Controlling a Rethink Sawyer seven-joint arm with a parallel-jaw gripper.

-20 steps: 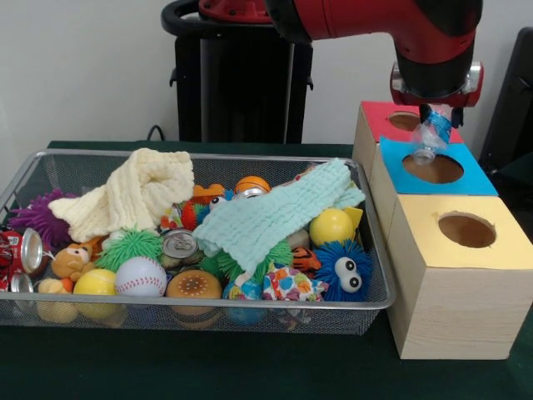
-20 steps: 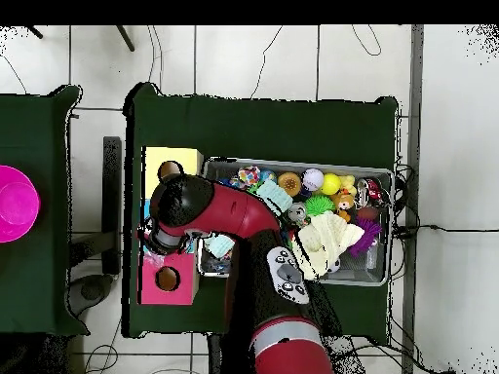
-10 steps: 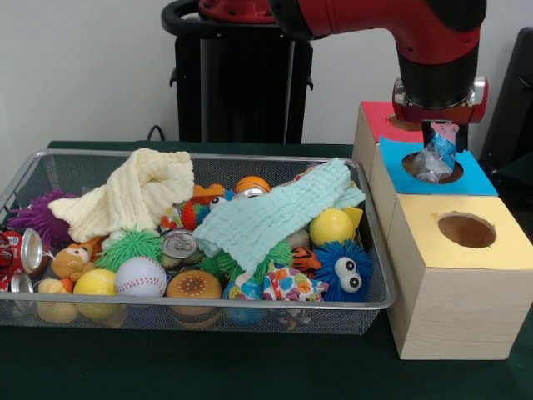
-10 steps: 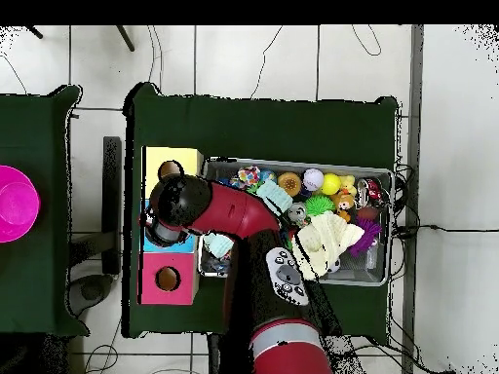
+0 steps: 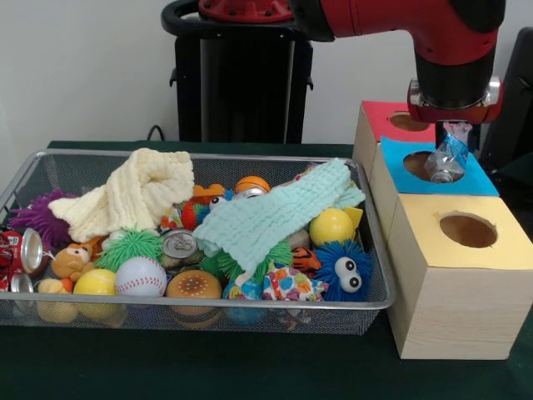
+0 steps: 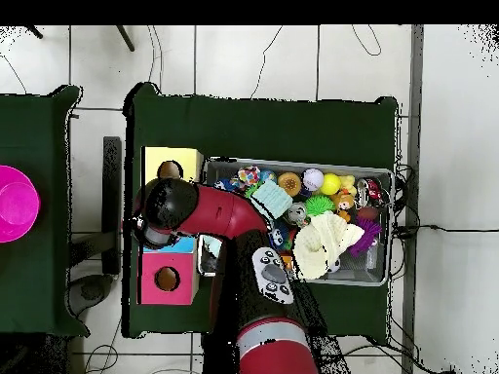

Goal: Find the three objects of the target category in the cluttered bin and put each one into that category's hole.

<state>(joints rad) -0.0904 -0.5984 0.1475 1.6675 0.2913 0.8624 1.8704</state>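
Above the blue-faced box (image 5: 466,177), the gripper (image 5: 450,150) clasps a crumpled plastic bottle (image 5: 447,157), not yet released. Behind it, the hole (image 5: 410,122) in the red-topped box awaits; the cluttered bin (image 5: 366,308) remains crowded, so work apparently remains.

Robot lab: pedestal-mounted arm (image 5: 400,21), cloth-covered table (image 6: 263,122), floor cables.

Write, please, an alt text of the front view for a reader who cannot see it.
A red robot arm holds a crumpled clear plastic bottle in its pincer above the blue-topped box, between a red-topped box and a yellow-topped box. To the left, a wire mesh basket is full of toys, cans and two cloths.
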